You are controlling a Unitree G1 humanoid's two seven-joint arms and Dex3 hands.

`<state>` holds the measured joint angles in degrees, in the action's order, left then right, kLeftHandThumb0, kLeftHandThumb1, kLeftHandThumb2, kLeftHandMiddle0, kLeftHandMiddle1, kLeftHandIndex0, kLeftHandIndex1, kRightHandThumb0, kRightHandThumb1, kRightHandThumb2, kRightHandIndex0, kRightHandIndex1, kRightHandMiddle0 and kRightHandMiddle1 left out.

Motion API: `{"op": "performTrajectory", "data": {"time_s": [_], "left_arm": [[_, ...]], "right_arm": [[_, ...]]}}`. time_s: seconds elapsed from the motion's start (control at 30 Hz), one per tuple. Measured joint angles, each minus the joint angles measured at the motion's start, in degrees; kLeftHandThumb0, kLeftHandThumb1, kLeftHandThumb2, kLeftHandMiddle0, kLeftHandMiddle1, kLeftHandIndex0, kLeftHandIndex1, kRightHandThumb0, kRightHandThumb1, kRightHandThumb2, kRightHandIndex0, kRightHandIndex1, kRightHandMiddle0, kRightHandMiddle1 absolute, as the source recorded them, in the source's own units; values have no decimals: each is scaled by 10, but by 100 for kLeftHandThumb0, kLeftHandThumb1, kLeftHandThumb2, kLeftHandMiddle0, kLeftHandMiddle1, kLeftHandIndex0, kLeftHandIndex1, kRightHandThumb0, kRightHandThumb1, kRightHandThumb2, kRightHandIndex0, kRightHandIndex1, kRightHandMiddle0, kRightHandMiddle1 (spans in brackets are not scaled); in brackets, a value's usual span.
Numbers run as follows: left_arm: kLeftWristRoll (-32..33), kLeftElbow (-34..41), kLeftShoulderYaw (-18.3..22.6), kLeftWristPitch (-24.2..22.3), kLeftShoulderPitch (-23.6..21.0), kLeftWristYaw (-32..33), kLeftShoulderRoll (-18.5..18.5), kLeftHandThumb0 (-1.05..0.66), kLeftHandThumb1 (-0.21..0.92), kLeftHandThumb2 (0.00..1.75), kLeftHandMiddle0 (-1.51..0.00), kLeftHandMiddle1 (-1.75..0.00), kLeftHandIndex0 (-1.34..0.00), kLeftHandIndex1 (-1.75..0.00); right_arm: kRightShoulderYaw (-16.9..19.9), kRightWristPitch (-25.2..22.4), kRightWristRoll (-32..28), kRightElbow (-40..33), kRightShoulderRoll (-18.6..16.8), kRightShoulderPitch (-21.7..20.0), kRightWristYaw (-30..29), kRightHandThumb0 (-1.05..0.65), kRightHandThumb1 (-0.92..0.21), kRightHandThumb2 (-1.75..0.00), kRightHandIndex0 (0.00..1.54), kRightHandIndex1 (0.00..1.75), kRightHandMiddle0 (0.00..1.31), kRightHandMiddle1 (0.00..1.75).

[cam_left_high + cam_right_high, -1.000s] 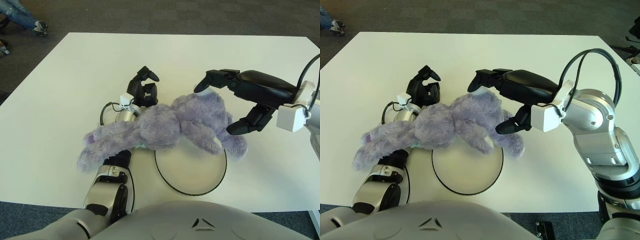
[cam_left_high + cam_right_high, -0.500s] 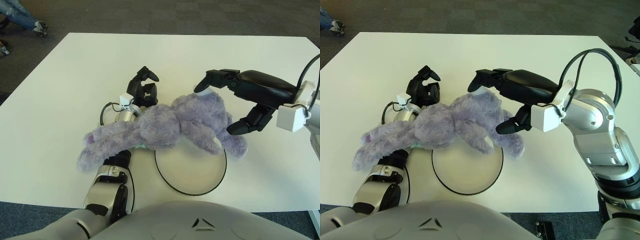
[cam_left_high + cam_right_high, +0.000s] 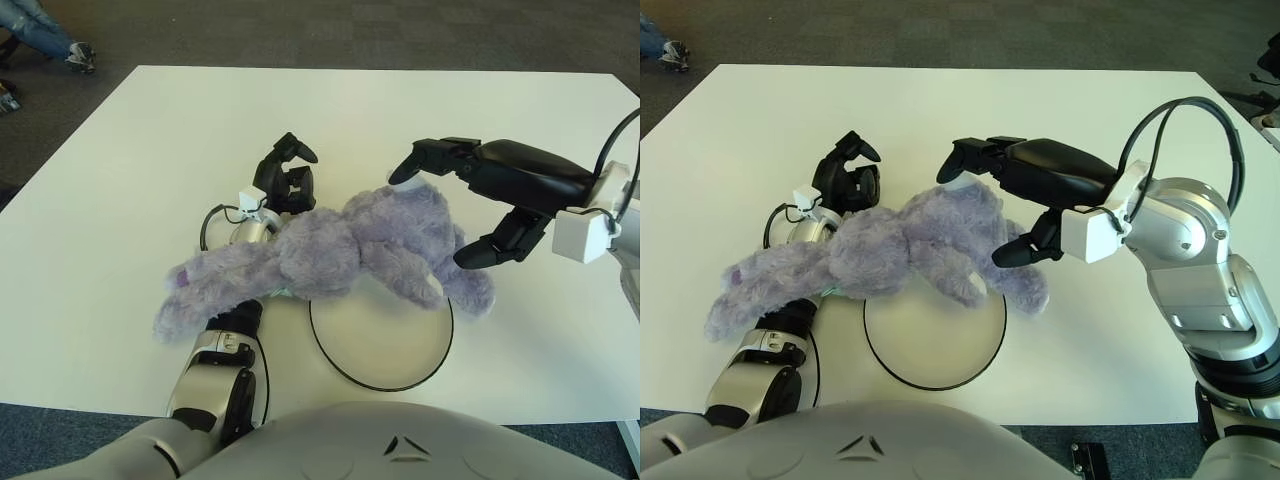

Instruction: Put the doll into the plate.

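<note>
STAGE: placement incomplete | doll (image 3: 330, 255) draped over left hand (image 3: 283, 180), partly overlapping plate (image 3: 380, 335) rim | left fingers curl beyond doll; grip cannot be confirmed | right hand (image 3: 470, 205) spread over doll's head end, holding nothing | REMAINING: lower doll fully onto plate.

you had one doll (image 3: 330, 252) in front of you, a purple plush, and one plate (image 3: 385, 345), white with a dark rim. one white worktop (image 3: 150, 130) carried them both. you had two hands in sight: one left hand (image 3: 285, 178) and one right hand (image 3: 480, 205). one shoe (image 3: 80, 55) showed on the floor past the worktop's far left corner.
</note>
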<state>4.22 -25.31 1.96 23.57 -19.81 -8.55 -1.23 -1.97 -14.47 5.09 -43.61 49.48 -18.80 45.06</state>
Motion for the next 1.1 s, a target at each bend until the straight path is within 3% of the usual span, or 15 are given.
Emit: {"op": "performTrajectory", "data": {"time_s": [0.1, 0.23, 0.4, 0.67, 0.83, 1.1], "left_arm": [[-1, 0, -1, 0, 0, 0, -1, -45, 39, 122, -122, -175, -55, -175], [0, 0, 1, -2, 0, 0, 0, -45, 40, 121, -122, -175, -54, -175], [2, 0, 4, -5, 0, -1, 1, -45, 41, 120, -122, -175, -54, -175], [6, 1, 1, -6, 0, -4, -2, -45, 40, 121, -122, -175, -55, -175], [6, 3, 1, -7, 0, -4, -2, -46, 38, 123, -123, -175, -56, -175], [6, 3, 3, -8, 1, -3, 0, -46, 37, 125, -124, -175, -57, -175]], "right_arm": [[6, 4, 42, -1, 10, 19, -10, -25, -21, -118, 2, 91, 0, 102], [7, -12, 91, 3, 20, 33, -14, -34, -27, -111, 0, 94, 0, 96], [-36, -1, 139, 30, 12, 9, -15, -43, -33, -103, 0, 93, 0, 88], [-108, 58, 230, 98, -20, -25, -44, -58, -42, -88, 0, 79, 0, 67], [-104, 81, 255, 100, -21, -5, -56, -67, -47, -81, 0, 49, 0, 54], [-97, 105, 274, 107, -33, 46, -79, -72, -50, -76, 0, 34, 0, 45]]}}
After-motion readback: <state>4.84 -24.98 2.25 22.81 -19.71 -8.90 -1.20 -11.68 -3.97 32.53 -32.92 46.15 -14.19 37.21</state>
